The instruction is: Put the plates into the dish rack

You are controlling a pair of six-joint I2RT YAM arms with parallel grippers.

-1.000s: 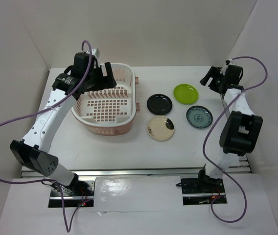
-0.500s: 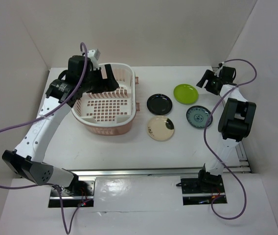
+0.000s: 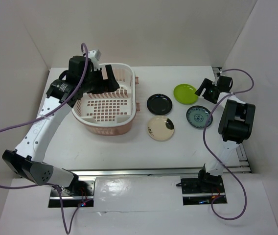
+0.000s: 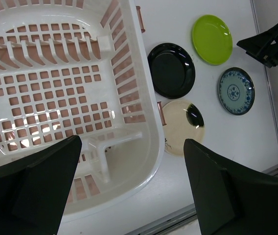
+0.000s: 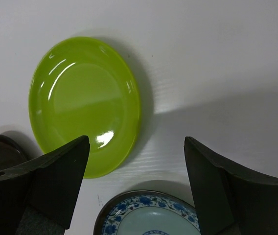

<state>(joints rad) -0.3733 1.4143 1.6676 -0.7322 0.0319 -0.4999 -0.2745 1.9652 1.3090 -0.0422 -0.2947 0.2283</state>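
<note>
The left arm stretches forward, wrist bent down, with the left gripper [image 3: 103, 81] above the far end of the dish rack [image 3: 130, 98], jaws wide. The right arm folds sharply at the elbow. The right gripper [image 5: 136, 142] hangs low at the lime green plate [image 3: 185, 93], jaws wide (its rim shows between them). The black plate [image 3: 159, 103], cream plate [image 3: 160, 128] and teal plate [image 3: 198, 116] lie on the bench [image 3: 129, 147] right of the rack.

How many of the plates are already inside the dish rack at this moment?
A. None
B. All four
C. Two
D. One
A: the dish rack holds no plate. The lime green plate, the black plate, the cream plate and the teal-blue plate all lie flat on the table, to the right of the rack.
</note>
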